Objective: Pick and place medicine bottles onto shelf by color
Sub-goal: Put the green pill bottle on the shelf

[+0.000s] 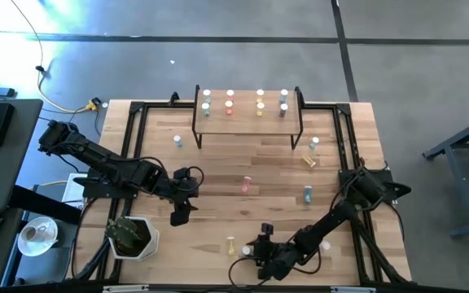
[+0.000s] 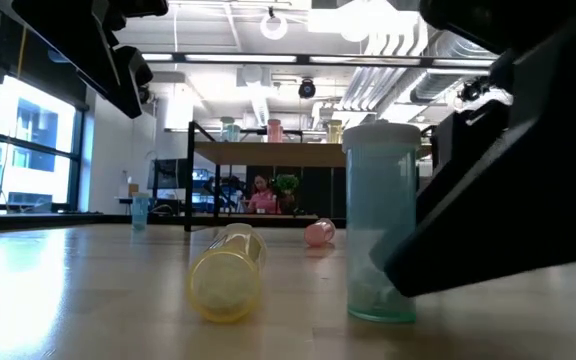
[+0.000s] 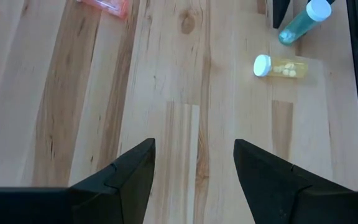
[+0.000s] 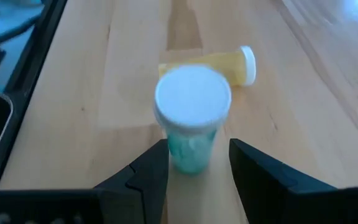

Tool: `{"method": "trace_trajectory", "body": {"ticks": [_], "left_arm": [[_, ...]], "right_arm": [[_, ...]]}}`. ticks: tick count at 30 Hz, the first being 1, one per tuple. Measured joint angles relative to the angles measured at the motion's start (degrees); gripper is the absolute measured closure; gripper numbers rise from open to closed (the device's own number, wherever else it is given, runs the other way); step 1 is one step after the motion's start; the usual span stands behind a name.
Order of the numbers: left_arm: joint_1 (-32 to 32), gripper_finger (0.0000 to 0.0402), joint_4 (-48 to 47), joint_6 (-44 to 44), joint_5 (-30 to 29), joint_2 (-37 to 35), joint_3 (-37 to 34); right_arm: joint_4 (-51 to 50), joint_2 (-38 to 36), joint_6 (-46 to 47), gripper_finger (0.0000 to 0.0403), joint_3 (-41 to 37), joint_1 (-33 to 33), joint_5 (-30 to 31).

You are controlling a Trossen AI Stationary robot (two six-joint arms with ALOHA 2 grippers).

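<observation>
The shelf (image 1: 247, 114), a small wood board on black legs at the table's far side, carries several medicine bottles in a row. Loose bottles remain on the table. A green bottle (image 4: 190, 146) with a white cap stands upright near the front edge, and a yellow bottle (image 4: 219, 62) lies on its side just left of it. My right gripper (image 4: 194, 152) is open and low over the table, one finger on either side of the green bottle's lower body. My left gripper (image 1: 180, 213) hangs open above bare wood at the left.
A pink bottle (image 1: 247, 184) lies mid-table. A blue bottle (image 1: 307, 194) lies at the right, and others (image 1: 313, 145) (image 1: 177, 141) are near the shelf's legs. A white pot with a plant (image 1: 129, 238) sits at the near left corner. Black frame rails (image 1: 344, 146) run along the table's sides.
</observation>
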Motion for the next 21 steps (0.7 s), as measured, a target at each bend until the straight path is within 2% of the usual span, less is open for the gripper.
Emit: {"method": "trace_trajectory", "body": {"ticks": [8,21], "left_arm": [[0.0,0.0193,0.0,0.0,0.0,0.0,0.0],[0.0,0.0193,0.0,0.1,0.0,0.0,0.0]], "right_arm": [[2.8,1.9,-0.5,0.0247,0.0,-1.1,-1.7],[4.4,2.1,-2.2,0.0313,0.0,-1.1,-2.7]]}}
